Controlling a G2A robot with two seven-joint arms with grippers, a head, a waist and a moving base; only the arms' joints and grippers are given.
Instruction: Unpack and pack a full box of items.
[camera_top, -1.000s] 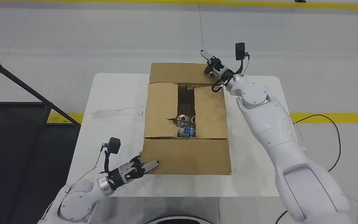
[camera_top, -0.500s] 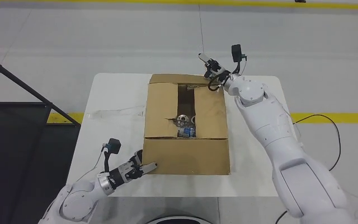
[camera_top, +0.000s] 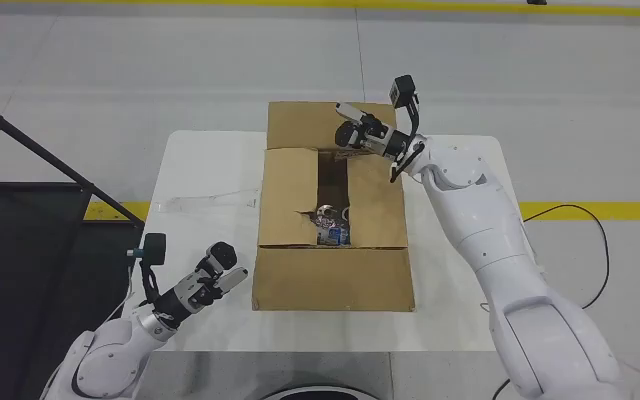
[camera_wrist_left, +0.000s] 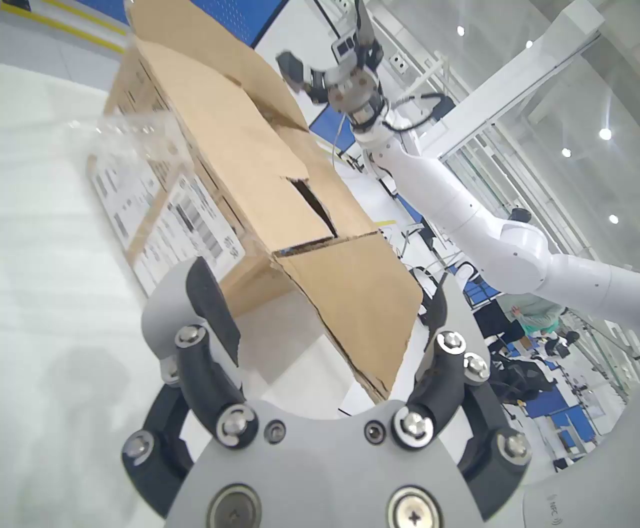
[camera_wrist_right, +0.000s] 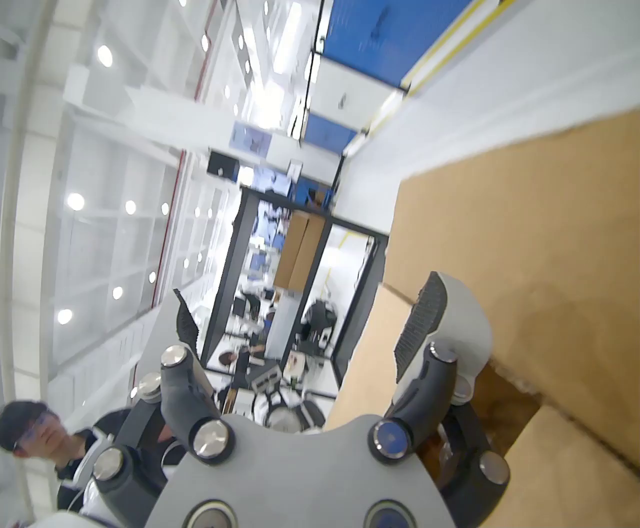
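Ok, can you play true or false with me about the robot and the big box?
1. The cardboard box sits on the white table. True.
2. The left gripper holds a can. False: it is open and holds nothing.
3. Some items show through the gap in the box's top. True.
4. The right gripper is shut on a flap. False: it is open, above the far end of the box.
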